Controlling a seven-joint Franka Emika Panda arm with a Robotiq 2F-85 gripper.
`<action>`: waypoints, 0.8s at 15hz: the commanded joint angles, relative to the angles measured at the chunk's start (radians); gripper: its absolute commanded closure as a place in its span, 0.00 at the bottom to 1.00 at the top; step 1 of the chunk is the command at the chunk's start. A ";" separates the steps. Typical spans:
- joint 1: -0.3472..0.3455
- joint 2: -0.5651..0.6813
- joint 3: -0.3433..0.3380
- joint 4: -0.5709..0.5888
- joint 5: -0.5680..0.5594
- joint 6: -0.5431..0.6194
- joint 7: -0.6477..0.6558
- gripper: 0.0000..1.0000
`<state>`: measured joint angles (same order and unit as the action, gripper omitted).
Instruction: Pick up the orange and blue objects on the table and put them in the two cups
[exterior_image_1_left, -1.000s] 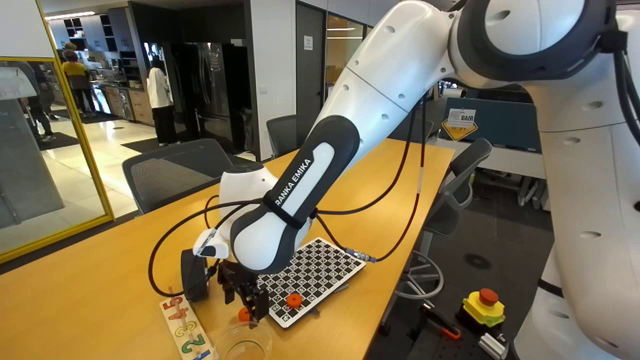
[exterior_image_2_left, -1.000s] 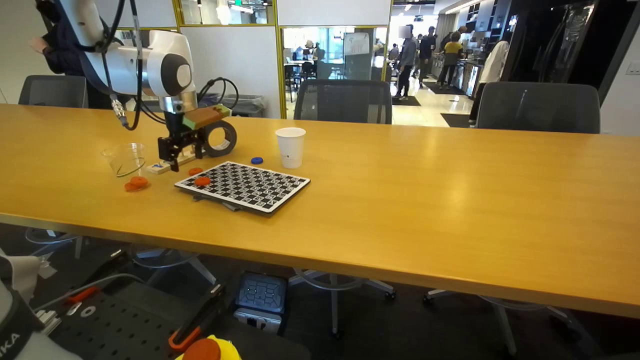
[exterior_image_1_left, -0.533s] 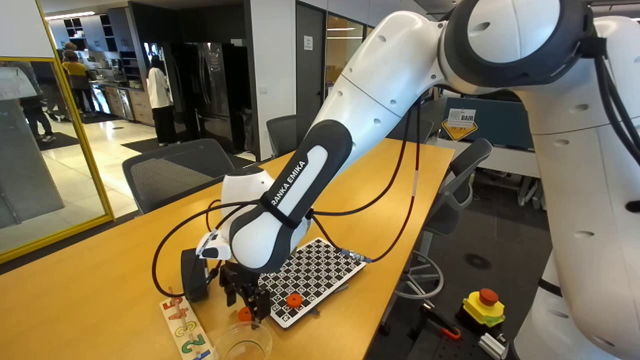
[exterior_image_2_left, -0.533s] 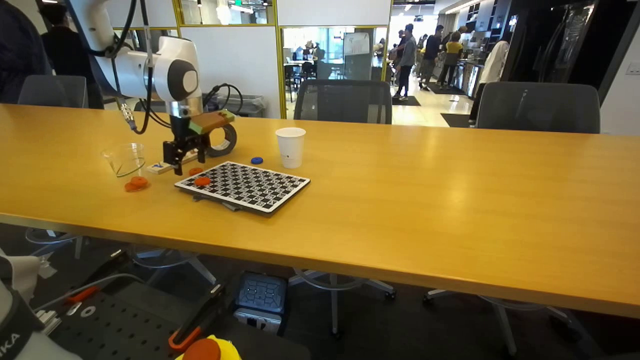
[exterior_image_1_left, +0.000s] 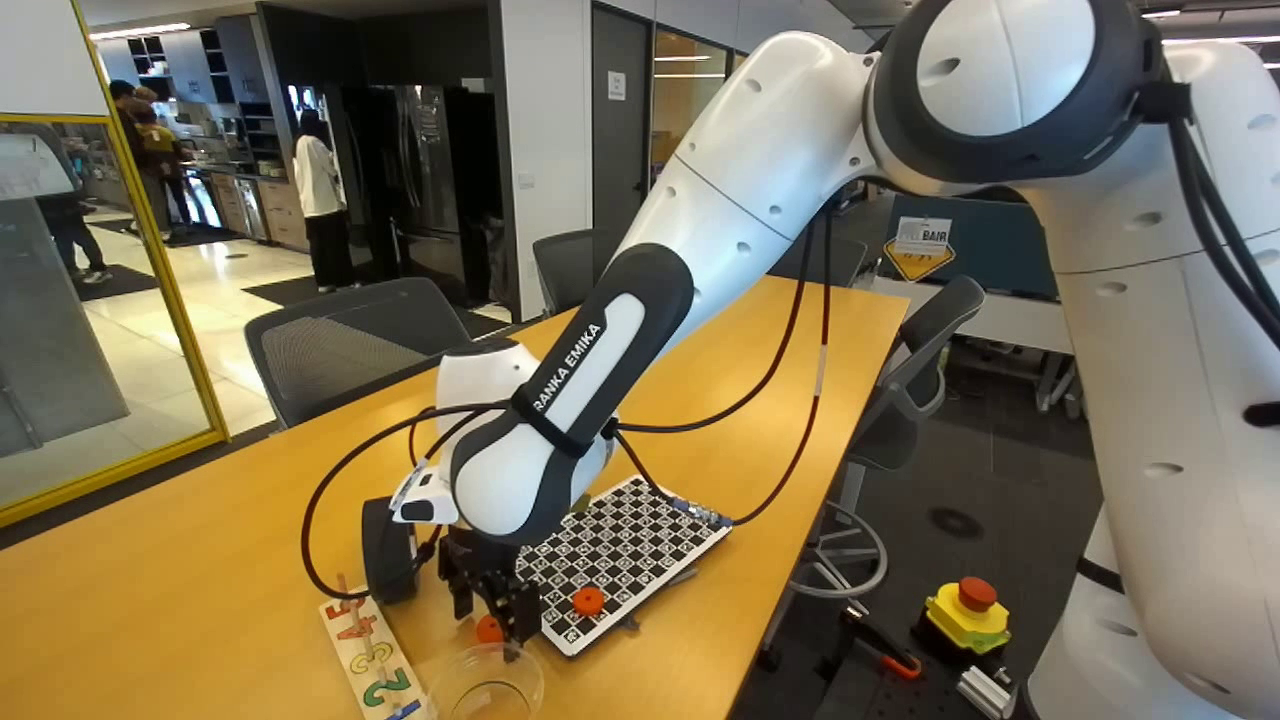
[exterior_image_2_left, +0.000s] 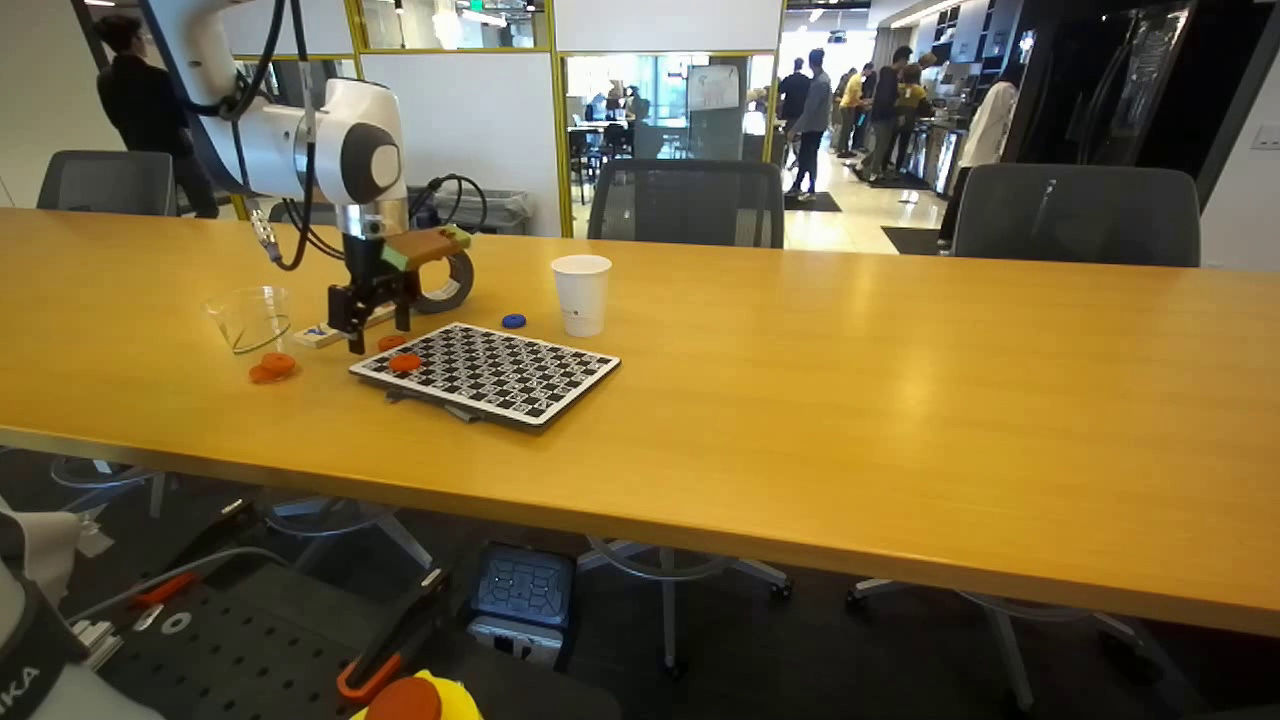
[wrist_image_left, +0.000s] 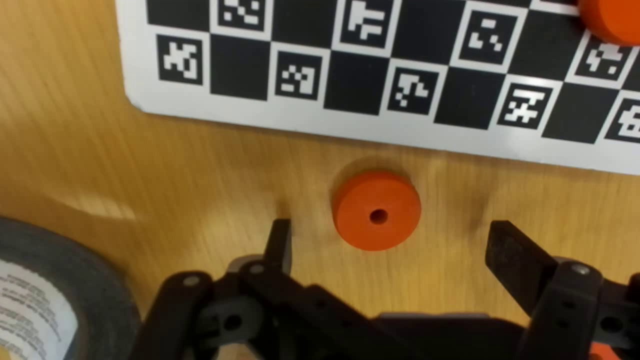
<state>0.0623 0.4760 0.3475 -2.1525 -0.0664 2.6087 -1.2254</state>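
Observation:
My gripper (wrist_image_left: 391, 227) is open just above the table (exterior_image_2_left: 850, 400), with nothing held. In the wrist view an orange disc (wrist_image_left: 377, 212) lies on the wood between the fingertips, slightly ahead of them and touching neither. Another orange disc (exterior_image_2_left: 405, 362) rests on the checkered board. Two more orange discs (exterior_image_2_left: 278, 362) lie together by the clear cup (exterior_image_2_left: 247, 318), which the frame edge cuts off in an exterior view (exterior_image_1_left: 485, 690). A blue disc (exterior_image_2_left: 513, 321) sits behind the board, near the upright white cup (exterior_image_2_left: 582, 295); both show in only the other exterior view.
The checkered board (wrist_image_left: 360, 122) borders the nearest disc. A black roll (wrist_image_left: 107, 295) stands close to the gripper on the side opposite the board. A wooden number board (exterior_image_1_left: 372, 655) lies next to the clear cup. Chairs (exterior_image_2_left: 685, 200) line the table's far side.
My gripper has come down a little and shifted slightly rightward in an exterior view, nearly stopping over the last half second. It stays open; discs, cups and board have not moved.

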 joint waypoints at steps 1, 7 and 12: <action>-0.007 0.016 0.005 0.037 0.022 -0.032 -0.021 0.00; 0.020 0.007 -0.030 0.034 -0.009 -0.036 0.016 0.00; 0.013 0.010 -0.027 0.032 0.001 -0.027 0.009 0.25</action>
<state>0.0657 0.4818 0.3271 -2.1436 -0.0665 2.5950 -1.2233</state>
